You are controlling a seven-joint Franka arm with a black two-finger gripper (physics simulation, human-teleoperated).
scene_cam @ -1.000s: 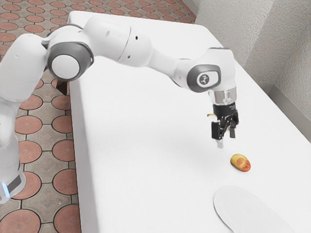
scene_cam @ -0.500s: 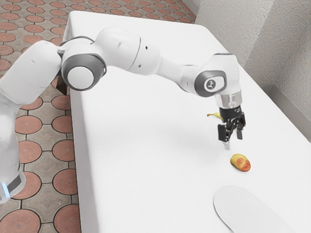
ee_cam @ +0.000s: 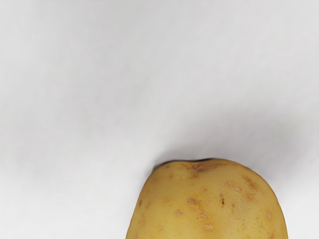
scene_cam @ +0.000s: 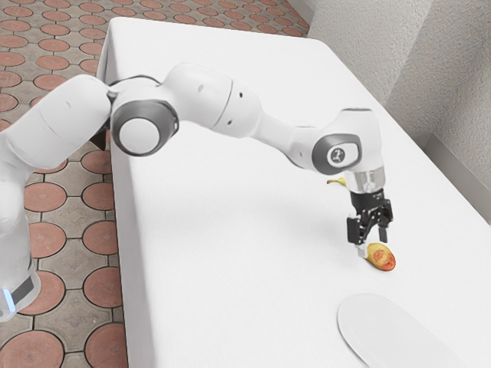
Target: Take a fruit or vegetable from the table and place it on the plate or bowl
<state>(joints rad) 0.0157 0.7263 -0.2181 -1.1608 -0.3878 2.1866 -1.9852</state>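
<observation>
The step in hand is the reach for the pick. The arm (scene_cam: 230,107) stretches across the white tabletop (scene_cam: 230,230) toward the exterior view's right, with its wrist turned down. The hand (scene_cam: 373,241) hangs directly above the far, left end of the fruit (scene_cam: 380,257). Its two black fingers stand apart with nothing between them, so nothing is gripped yet.

The fruit is a small yellow oval with a red blush and lies flat on the tabletop. In the wrist view it shows as a speckled yellow-brown rounded body (ee_cam: 207,204) right beneath the hand. Whether a fingertip already touches it cannot be made out.

The white plate (scene_cam: 391,333) lies flat nearby, closer to the camera than the fruit and apart from it. A small yellow end of something (scene_cam: 335,182) peeks out behind the wrist, too little of it to name.

As I judge it, the next move calls for a short straight drop so the fingers straddle the fruit's narrow width. Then comes a firm close, a lift and a short carry over to the plate. The rounded skin may roll or slip if the fingers land off centre.

No brand, label or writing can be read. A round mark on the arm's wrist joint is too small to make out.
</observation>
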